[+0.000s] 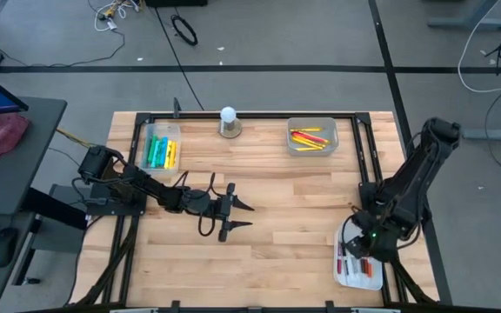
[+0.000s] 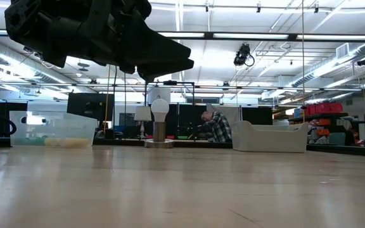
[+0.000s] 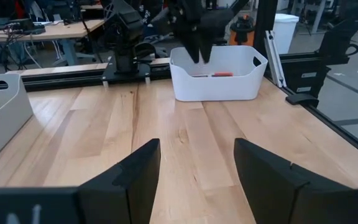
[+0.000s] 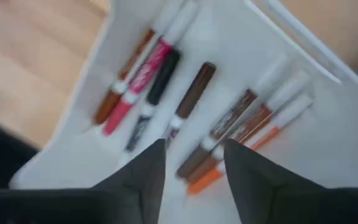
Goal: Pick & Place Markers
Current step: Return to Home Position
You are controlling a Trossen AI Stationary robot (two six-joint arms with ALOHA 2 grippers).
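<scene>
Several markers [image 4: 194, 90] with brown, pink, black and orange caps lie flat in a white tray [image 1: 365, 276] at the table's near right; the tray also shows in the left wrist view [image 3: 216, 84]. My right gripper [image 4: 194, 168] is open just above them, pointing down, with brown and orange markers [image 4: 229, 140] beyond its fingertips. In the high view it [image 1: 361, 250] hangs over the tray. My left gripper [image 1: 240, 217] is open and empty over the middle of the table, pointing toward the right edge. It also shows in its own wrist view [image 3: 197, 171].
A clear tray [image 1: 161, 146] with yellow, green and blue markers stands at the far left. A grey tray [image 1: 311, 136] with red, orange and yellow markers stands at the far right. A white light bulb on a round base [image 1: 228, 122] stands between them. Bare wood lies in the middle.
</scene>
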